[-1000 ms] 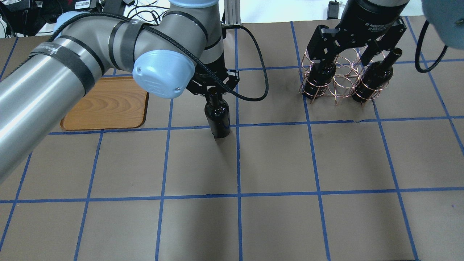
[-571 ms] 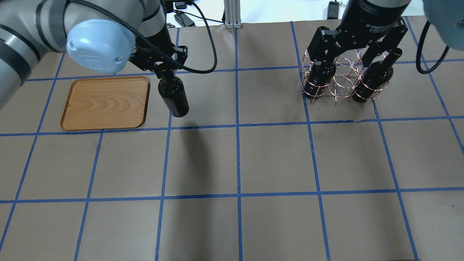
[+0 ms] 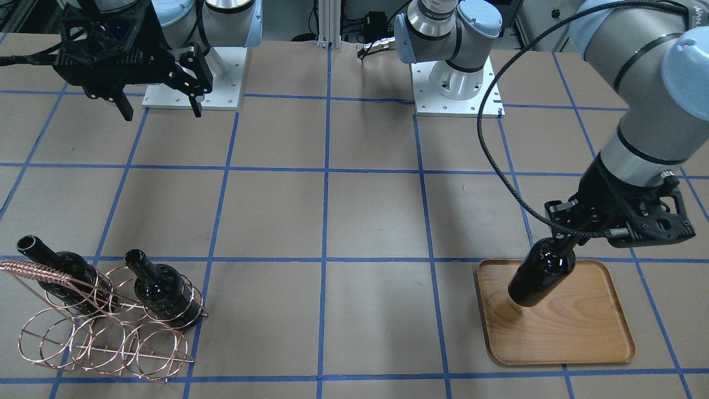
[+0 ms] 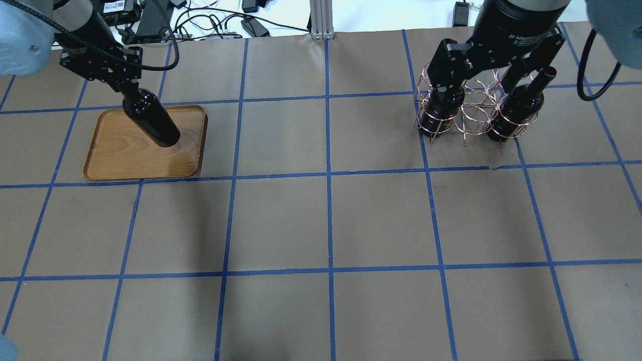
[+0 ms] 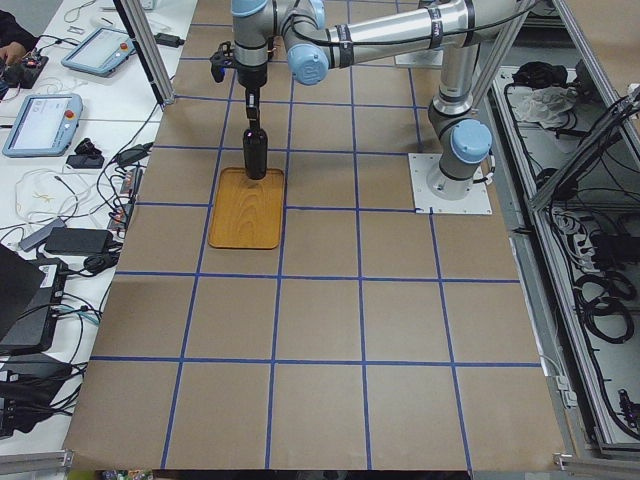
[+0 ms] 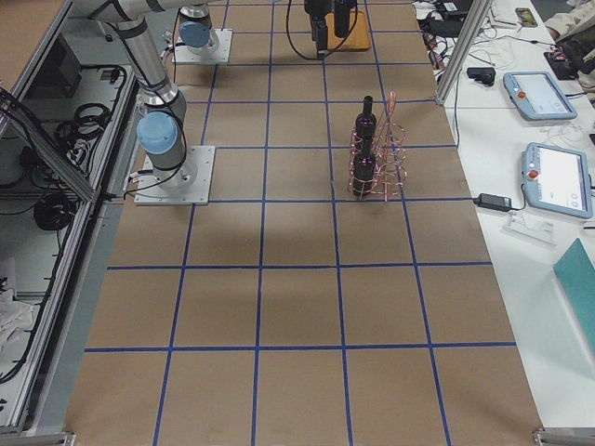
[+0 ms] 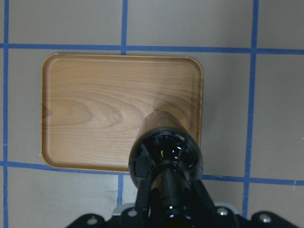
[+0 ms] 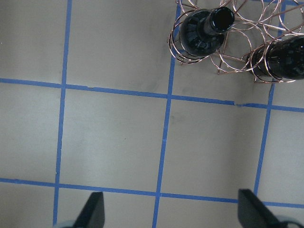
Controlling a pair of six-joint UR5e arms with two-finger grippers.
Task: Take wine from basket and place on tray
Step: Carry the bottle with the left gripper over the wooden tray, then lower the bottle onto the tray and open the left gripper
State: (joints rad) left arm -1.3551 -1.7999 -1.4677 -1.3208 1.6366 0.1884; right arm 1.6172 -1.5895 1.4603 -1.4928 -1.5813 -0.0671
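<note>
My left gripper is shut on the neck of a near-black wine bottle. It holds the bottle upright over the wooden tray, toward the tray's right side. I cannot tell whether the bottle's base touches the wood. The same shows in the front view: gripper, bottle, tray. In the left wrist view the bottle hangs over the tray. My right gripper is open and empty, high above bare table beside the copper wire basket. Two more bottles stand in the basket.
The basket has a twisted wire handle and an empty middle slot between its two bottles. Brown paper with a blue tape grid covers the table. Cables and a metal post lie beyond the far edge.
My left arm has carried the bottle leftward from the table's middle to above the tray. The right gripper and the basket have not moved.
</note>
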